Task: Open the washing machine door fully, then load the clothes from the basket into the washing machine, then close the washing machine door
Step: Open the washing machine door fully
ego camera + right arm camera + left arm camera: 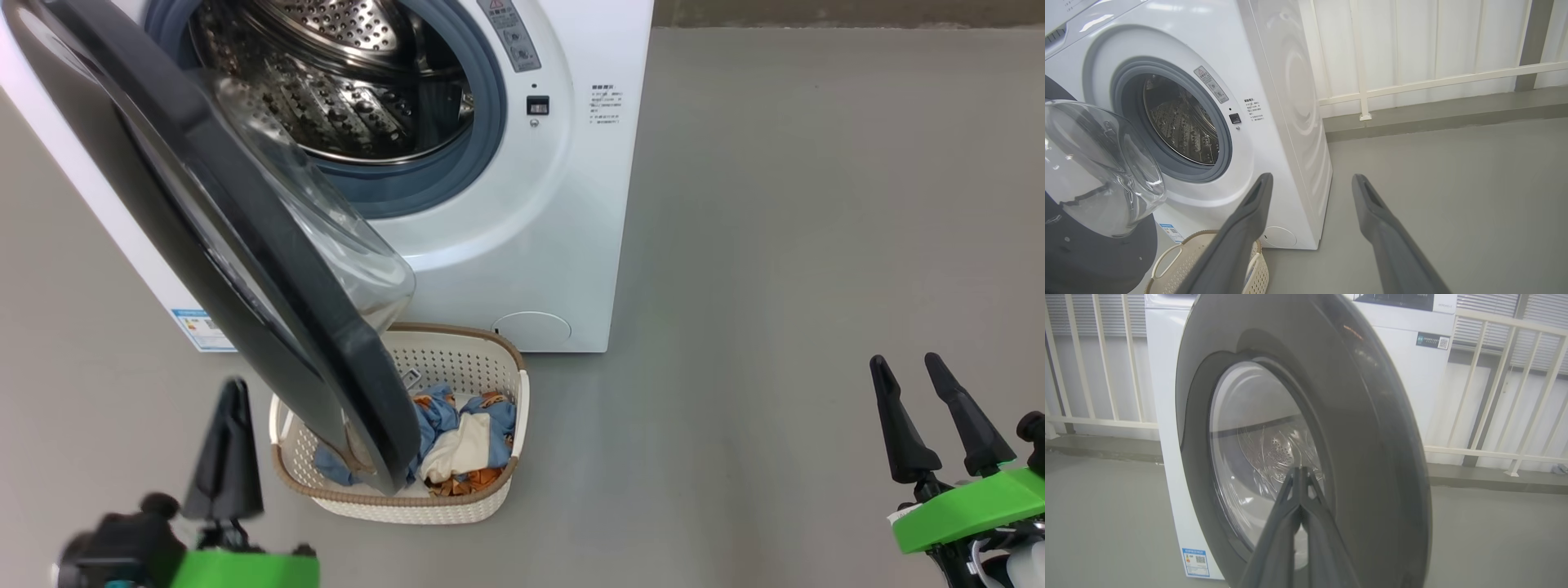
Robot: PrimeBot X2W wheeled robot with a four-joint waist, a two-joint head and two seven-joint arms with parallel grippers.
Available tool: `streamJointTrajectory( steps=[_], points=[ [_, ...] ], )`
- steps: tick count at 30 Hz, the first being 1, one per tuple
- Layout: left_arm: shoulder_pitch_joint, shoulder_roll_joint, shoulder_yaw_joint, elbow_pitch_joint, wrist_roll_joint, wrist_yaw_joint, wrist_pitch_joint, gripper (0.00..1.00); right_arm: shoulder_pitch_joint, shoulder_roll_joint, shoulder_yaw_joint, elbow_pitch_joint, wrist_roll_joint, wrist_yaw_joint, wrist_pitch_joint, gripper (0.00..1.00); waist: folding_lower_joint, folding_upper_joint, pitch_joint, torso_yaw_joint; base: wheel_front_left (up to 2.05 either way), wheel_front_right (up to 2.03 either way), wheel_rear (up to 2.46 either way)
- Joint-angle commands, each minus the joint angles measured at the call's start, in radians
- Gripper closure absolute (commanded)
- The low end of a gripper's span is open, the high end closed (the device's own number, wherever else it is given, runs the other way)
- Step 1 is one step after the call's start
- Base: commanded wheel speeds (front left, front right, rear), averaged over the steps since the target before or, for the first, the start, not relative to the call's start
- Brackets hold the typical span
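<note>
Left gripper [235, 396] low with fingers pressed together; right gripper [904, 367] low, fingers spread.

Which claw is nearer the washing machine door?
Left. The left claw, shut, sits close by the washing machine door, facing its outer side; the right claw, open, is far off to its right.

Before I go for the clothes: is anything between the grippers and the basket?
Yes. The washing machine door, only part open, hangs over the left side of the basket, covering some of the clothes and standing between them and the left gripper. From the right gripper, nothing visible blocks the way.
</note>
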Motion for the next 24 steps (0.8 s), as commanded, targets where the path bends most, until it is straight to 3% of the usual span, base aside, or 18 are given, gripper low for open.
streamJointTrajectory(
  steps=[1, 5, 6, 10, 18, 24],
  points=[
    [-0.04, 0.013, 0.033, -0.051, -0.001, 0.009, -0.006, 1.0, -0.007, -0.02, 0.011, -0.028, -0.005, 0.006, -0.012, 0.0, 0.0, 0.0, 0.0, 0.001, 0.0, 0.0, 0.0],
    [-0.053, 0.013, 0.006, -0.207, 0.004, 0.037, -0.006, 1.0, -0.006, -0.019, 0.008, -0.034, -0.011, 0.006, -0.012, 0.0, 0.0, 0.0, 0.002, 0.002, 0.0, 0.0, 0.0],
    [-0.055, 0.013, -0.027, -0.288, 0.011, 0.044, -0.006, 1.0, -0.007, -0.02, 0.008, -0.036, -0.013, 0.006, -0.012, 0.0, 0.0, 0.0, 0.004, 0.001, 0.0, 0.0, 0.0],
    [-0.054, 0.013, -0.123, -0.386, 0.019, 0.047, -0.006, 1.0, -0.01, -0.02, 0.007, -0.04, -0.013, 0.006, -0.012, 0.0, 0.0, 0.0, 0.007, -0.002, 0.0, 0.0, 0.0],
    [-0.077, 0.013, -0.295, -0.316, -0.035, 0.054, -0.006, 1.0, -0.022, -0.017, 0.014, -0.037, -0.003, 0.006, -0.012, 0.0, 0.0, 0.0, 0.019, -0.018, 0.0, 0.0, 0.0],
    [-0.124, 0.013, -0.343, -0.2, -0.08, 0.051, -0.006, 1.0, -0.034, -0.017, 0.017, -0.035, 0.003, 0.006, -0.012, 0.0, 0.0, 0.0, 0.032, -0.035, 0.0, 0.0, 0.0]
  ],
)
